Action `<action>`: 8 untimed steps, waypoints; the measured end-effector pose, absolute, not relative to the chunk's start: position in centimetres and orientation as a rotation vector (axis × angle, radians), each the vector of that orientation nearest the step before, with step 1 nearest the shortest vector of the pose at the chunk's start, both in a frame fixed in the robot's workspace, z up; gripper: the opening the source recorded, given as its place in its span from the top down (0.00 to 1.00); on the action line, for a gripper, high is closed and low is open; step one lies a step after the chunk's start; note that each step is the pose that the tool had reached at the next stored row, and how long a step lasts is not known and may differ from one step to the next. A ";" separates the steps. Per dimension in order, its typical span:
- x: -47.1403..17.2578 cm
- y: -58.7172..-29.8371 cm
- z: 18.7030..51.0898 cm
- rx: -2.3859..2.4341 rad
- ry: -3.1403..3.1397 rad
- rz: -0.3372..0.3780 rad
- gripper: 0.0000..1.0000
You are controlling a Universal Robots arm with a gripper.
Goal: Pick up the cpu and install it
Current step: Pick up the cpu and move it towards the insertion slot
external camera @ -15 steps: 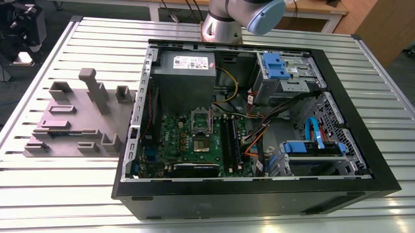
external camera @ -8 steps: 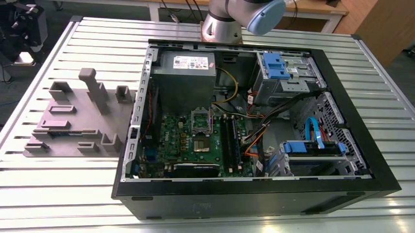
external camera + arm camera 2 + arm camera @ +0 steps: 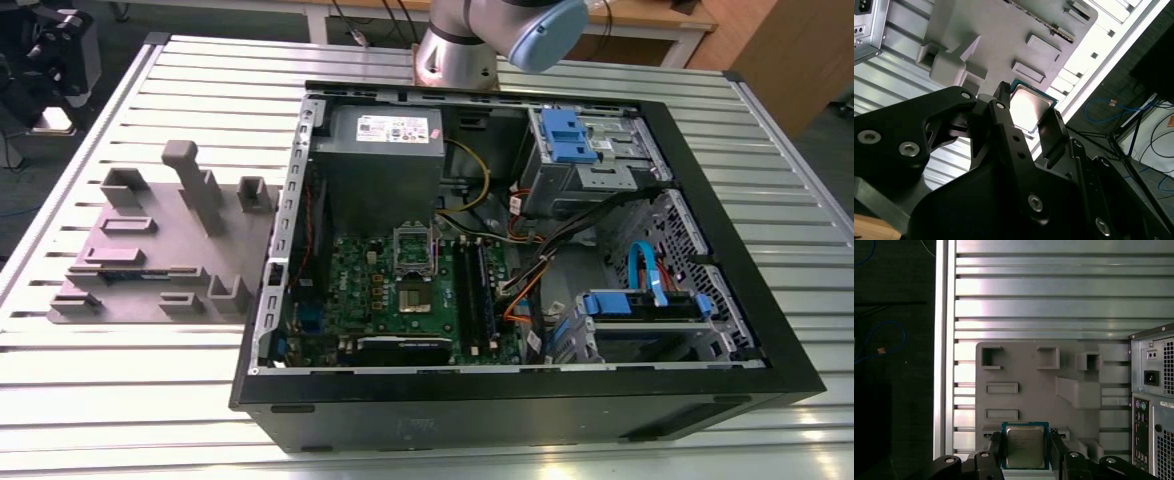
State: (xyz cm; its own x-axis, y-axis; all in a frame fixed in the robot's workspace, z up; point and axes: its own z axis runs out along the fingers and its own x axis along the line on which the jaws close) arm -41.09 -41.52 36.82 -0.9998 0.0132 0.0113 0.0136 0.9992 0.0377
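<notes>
- Fingers [image 3: 995, 446] pinch the cpu [image 3: 1026, 446] by 2 opposite edges, 1 finger per side.
- Gripper [image 3: 1026, 441] has black linkage bodies with bare screw heads. The jaws are closed down to chip width.
- In the second wrist view the grip is the same: fingers [image 3: 1005, 122] on either side of the cpu [image 3: 1029, 106], gripper [image 3: 1029, 100] body filling the foreground.
- The cpu's shiny metal top faces both wrist cameras, with a thin teal-green rim around it. It sits square between the fingers, not visibly tilted.
- The cpu is held in the air above the mauve-grey tray [image 3: 1029, 380], over 1 of its edges and off the tray surface.
- The tray [image 3: 147, 290] lies flat on the slatted metal tabletop [image 3: 200, 380], with upright blocks and shallow rectangular pockets. It is just beside the computer case [image 3: 534, 400], on the exterior view's left.
- The case lies on its side with the panel off. Its rear ports [image 3: 1149, 390] face the tray.
- The green motherboard [image 3: 360, 270] is inside the case, with the metal-framed socket [image 3: 414, 250] on it. The socket is well apart from the cpu.
- The arm [image 3: 501, 40] stands on the tabletop behind the case, with a blue joint cap.
- Blue cables [image 3: 884, 340] lie on the dark floor past the tabletop edge.
</notes>
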 end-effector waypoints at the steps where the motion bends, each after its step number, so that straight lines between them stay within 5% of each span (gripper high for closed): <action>1: -41.1 -41.5 36.8 -0.021 -3.130 -0.059 0.53; 8: -40.9 -41.5 36.8 -0.021 -3.130 -0.059 0.53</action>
State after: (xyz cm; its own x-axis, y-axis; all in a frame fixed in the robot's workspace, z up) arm -40.87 -41.52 36.82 -0.9998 0.0132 0.0113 0.0136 0.9992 0.0377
